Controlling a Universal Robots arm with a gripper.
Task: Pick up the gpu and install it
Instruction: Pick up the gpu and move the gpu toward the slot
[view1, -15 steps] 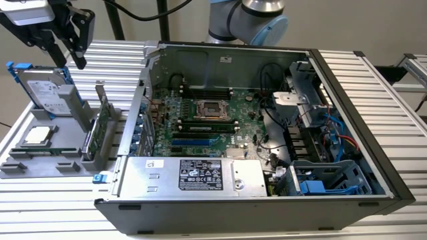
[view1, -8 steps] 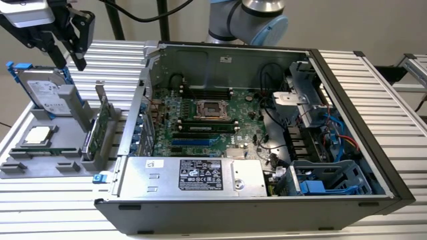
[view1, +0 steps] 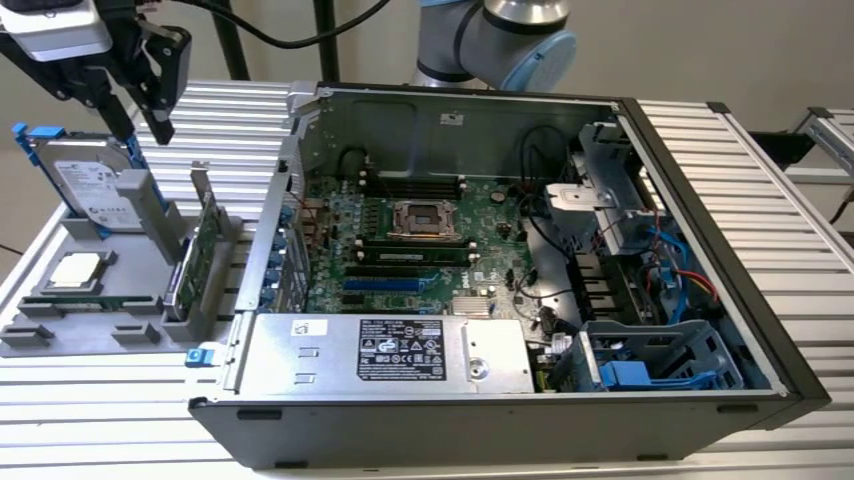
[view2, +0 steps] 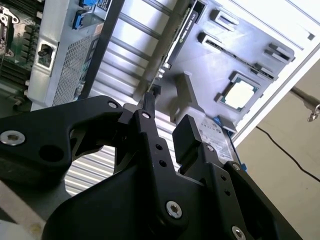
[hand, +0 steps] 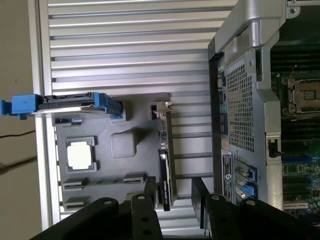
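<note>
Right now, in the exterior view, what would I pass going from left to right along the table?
First the hard drive with blue clips → then the graphics card standing on edge → then the open computer case.

- The arm (view1: 514, 40): a silver joint with a pale blue cap, seen at the upper edge of the exterior view, near the middle.
- The wrist housing (view1: 60, 30): a light grey block in the upper corner on the exterior view's left, carrying the tool beneath it.
- The gripper (view1: 150, 135): black and two-fingered, hanging in the air below the wrist housing and pointing downward at a slight tilt.
- The fingers (view2: 152, 150) (hand: 200, 195): in both wrist views, straight black bars fixed with screws and ending in squared pads; the jaws stand apart with a clear gap between them, and nothing is clamped.
- The linkage (view2: 60, 135): broad, curved black links joining the fingers to the gripper body.
</note>
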